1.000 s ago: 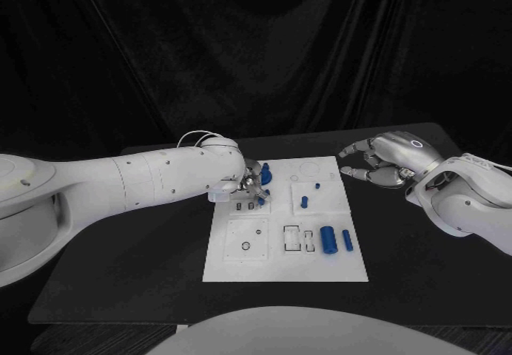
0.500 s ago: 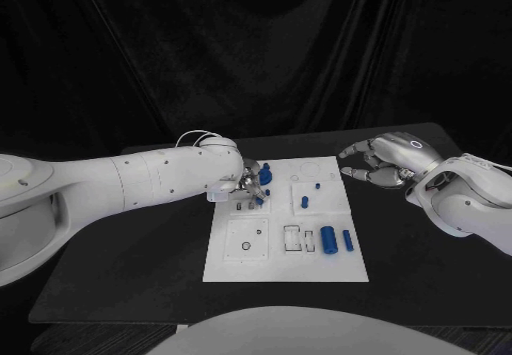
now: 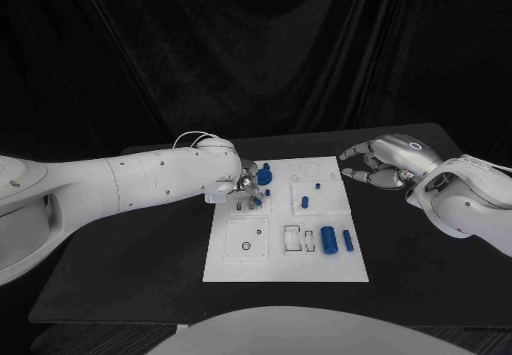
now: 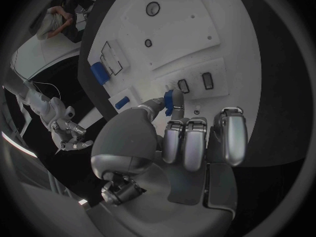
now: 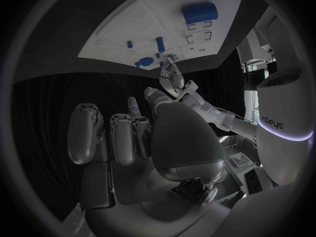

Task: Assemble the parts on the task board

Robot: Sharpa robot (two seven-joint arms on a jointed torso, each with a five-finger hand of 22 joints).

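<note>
Left hand [image 3: 246, 185] sits over the far-left part of the white task board [image 3: 286, 271], fingers curled down toward it. In the left wrist view the thumb and one finger pinch a small blue part [image 4: 173, 101] just above two small rectangular slots [image 4: 195, 83] in the board — whether the part touches the board cannot be told.

Right hand [image 3: 379, 164] hovers off the board's far-right corner, above the black table [image 3: 139, 274]; fingers curled loosely inward, apart from one another, nothing in them.

Parts on the board:
- a knob-shaped blue piece [image 3: 265, 176] stands at the far edge, just beside the left hand.
- a small blue peg [image 3: 304, 201] lies near the middle of the far half; a tiny blue piece [image 3: 318, 186] lies beyond it.
- a thick blue cylinder [image 3: 328, 239] and a thinner blue rod [image 3: 347, 239] lie side by side at the board's right edge — close, not clearly touching.
- two outlined rectangular recesses [image 3: 299, 237] lie just left of the cylinder.
- a square plate [image 3: 246, 239] with a small black ring [image 3: 246, 245] occupies the near-left area.
</note>
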